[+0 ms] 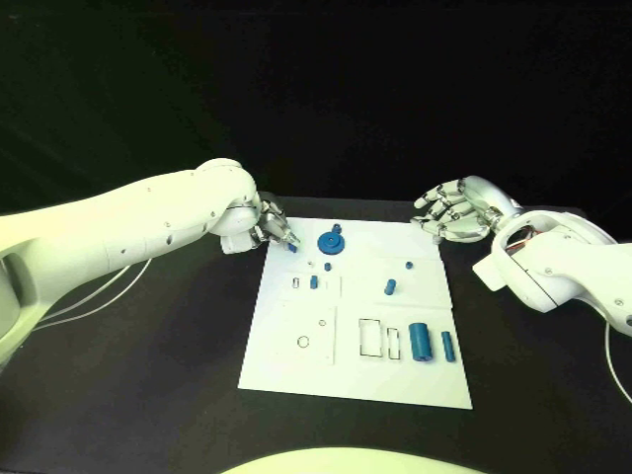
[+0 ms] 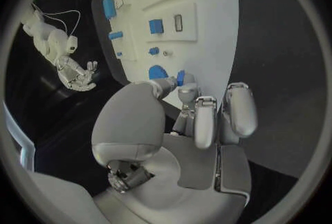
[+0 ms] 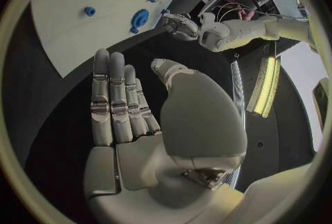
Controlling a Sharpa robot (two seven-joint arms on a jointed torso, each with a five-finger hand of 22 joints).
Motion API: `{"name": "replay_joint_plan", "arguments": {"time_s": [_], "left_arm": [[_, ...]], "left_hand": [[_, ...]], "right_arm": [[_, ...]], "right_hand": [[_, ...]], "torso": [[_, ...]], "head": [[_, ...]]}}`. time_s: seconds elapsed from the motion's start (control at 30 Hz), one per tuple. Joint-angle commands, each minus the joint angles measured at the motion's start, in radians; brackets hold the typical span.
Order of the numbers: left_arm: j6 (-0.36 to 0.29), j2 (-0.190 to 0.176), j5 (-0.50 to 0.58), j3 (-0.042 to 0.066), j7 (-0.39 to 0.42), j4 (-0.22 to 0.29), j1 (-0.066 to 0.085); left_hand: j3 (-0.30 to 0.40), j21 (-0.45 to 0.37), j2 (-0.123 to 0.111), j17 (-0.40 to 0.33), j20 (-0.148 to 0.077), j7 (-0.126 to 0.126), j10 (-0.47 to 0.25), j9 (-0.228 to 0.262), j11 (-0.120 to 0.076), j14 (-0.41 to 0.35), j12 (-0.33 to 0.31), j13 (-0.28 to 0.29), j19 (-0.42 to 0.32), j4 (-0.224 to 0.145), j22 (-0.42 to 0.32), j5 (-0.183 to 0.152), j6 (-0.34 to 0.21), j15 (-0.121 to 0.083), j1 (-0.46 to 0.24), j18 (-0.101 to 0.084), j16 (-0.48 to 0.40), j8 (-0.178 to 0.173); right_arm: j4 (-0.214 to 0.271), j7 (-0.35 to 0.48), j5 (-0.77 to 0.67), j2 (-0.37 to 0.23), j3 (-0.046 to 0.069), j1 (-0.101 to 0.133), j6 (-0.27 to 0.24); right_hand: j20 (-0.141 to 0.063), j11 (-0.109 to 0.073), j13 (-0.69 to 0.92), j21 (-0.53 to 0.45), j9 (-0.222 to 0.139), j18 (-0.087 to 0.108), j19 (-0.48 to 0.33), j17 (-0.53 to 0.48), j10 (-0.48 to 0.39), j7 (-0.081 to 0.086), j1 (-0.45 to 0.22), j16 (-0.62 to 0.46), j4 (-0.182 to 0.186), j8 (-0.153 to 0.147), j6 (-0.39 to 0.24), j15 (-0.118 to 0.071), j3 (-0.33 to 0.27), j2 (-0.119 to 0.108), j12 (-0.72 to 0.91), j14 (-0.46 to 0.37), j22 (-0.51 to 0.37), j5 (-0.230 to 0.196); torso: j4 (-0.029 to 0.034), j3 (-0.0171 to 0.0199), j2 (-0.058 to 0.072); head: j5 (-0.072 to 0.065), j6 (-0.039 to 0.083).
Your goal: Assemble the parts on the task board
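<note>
Task board (image 1: 295, 365) = white plate lying flat mid-table (image 1: 145, 395), w/ several outlined recesses.

Contents, head view:
- Big blue round part (image 1: 331, 242) near board's far edge, sitting on the board surface.
- Small blue part (image 1: 315, 282) in the left-mid recess area, next to a small outlined slot.
- Small blue peg (image 1: 390, 287) mid-board, right of centre.
- Tiny blue part (image 1: 407, 265) just beyond the peg.
- Blue cylinder (image 1: 420, 342) near right edge, just beside the rectangular outlined pockets (image 1: 370, 338); pockets look unfilled.
- Slim blue part (image 1: 447, 345) right of the cylinder, close but apart.
- Small ring-shaped hole (image 1: 303, 343) on board's left-near area, nothing in it.

Left hand (image 1: 264, 225) at board's far-left corner, fingers (image 2: 205, 119) curled down over the board edge, just beside the big round part. Left wrist view shows a bit of blue (image 2: 180, 77) at the fingertips; whether it's pinched or just behind them — can't tell.

Right hand (image 1: 457, 209) off the board past its far-right corner, above the table; fingers (image 3: 114, 97) straight, side by side, thumb apart, holding nothing.
</note>
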Motion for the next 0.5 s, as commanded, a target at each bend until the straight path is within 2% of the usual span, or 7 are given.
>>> {"name": "replay_joint_plan", "arguments": {"time_s": [0.03, 0.1, 0.2, 0.3, 0.5], "left_arm": [[-0.025, -0.027, 0.04, 0.003, 0.005, 0.055, 0.0], [-0.031, -0.053, 0.032, 0.004, 0.005, 0.1, 0.001], [-0.05, -0.086, 0.018, 0.004, 0.008, 0.162, 0.001], [-0.074, -0.108, 0.001, 0.004, 0.01, 0.204, 0.0], [-0.126, -0.144, -0.05, -0.001, 0.016, 0.271, -0.01]], "left_hand": [[0.171, 0.004, -0.002, 0.184, -0.003, -0.005, 0.008, 0.032, 0.0, 0.08, 0.002, 0.002, 0.002, -0.162, 0.002, 0.005, -0.002, -0.004, -0.014, -0.001, -0.004, 0.005], [0.192, 0.003, -0.004, 0.179, -0.005, -0.006, 0.013, 0.03, -0.002, 0.079, 0.003, 0.003, 0.001, -0.173, 0.0, 0.006, 0.001, -0.005, -0.027, 0.0, -0.006, 0.01], [0.214, 0.003, -0.008, 0.179, -0.006, -0.008, 0.018, 0.026, -0.003, 0.079, 0.005, 0.006, 0.002, -0.186, 0.002, 0.006, 0.003, -0.006, -0.043, -0.001, -0.007, 0.016], [0.235, 0.006, -0.011, 0.178, -0.007, -0.009, 0.023, 0.022, -0.005, 0.079, 0.006, 0.008, 0.005, -0.198, 0.006, 0.007, 0.007, -0.008, -0.058, -0.002, -0.007, 0.021], [0.261, 0.012, -0.016, 0.18, -0.009, -0.011, 0.034, 0.017, -0.007, 0.08, 0.013, 0.017, 0.012, -0.213, 0.017, 0.01, 0.012, -0.01, -0.076, -0.004, -0.006, 0.03]], "right_arm": [[-0.006, 0.004, -0.006, 0.001, -0.001, -0.002, 0.003], [-0.012, 0.004, -0.002, 0.002, -0.001, -0.004, 0.008], [-0.021, 0.008, 0.009, 0.004, -0.002, -0.008, 0.016], [-0.028, 0.012, 0.017, 0.007, -0.003, -0.011, 0.019], [-0.032, 0.015, 0.024, 0.007, -0.004, -0.013, 0.021]], "right_hand": [[0.013, 0.015, -0.038, -0.029, -0.003, 0.006, -0.027, -0.017, -0.023, 0.01, -0.016, -0.043, -0.004, 0.009, -0.01, 0.011, 0.002, 0.002, -0.034, -0.042, -0.029, 0.006], [0.035, 0.034, -0.092, -0.074, -0.007, 0.003, -0.084, -0.059, -0.037, 0.025, -0.017, -0.112, -0.009, 0.011, -0.019, 0.036, 0.002, 0.004, -0.078, -0.11, -0.08, 0.006], [0.074, 0.057, -0.182, -0.073, -0.021, 0.009, -0.178, -0.142, -0.049, 0.04, -0.013, -0.206, -0.024, 0.004, -0.04, 0.065, 0.001, 0.013, -0.131, -0.183, -0.185, 0.005], [0.084, 0.059, -0.224, -0.073, -0.028, 0.011, -0.188, -0.181, -0.048, 0.044, -0.013, -0.233, -0.034, 0.002, -0.044, 0.072, 0.0, 0.017, -0.148, -0.189, -0.233, 0.006], [0.089, 0.064, -0.259, -0.073, -0.035, 0.012, -0.193, -0.216, -0.049, 0.048, -0.017, -0.254, -0.041, 0.001, -0.048, 0.078, -0.004, 0.02, -0.159, -0.191, -0.275, 0.006]], "torso": [[0.0038, 0.0017, -0.002], [0.0055, 0.0017, -0.003], [0.0079, 0.0024, -0.004], [0.0088, 0.003, -0.006], [0.0081, 0.0031, -0.006]], "head": [[0.0, -0.001], [0.001, -0.002], [0.0, -0.003], [0.002, -0.004], [0.004, -0.004]]}}
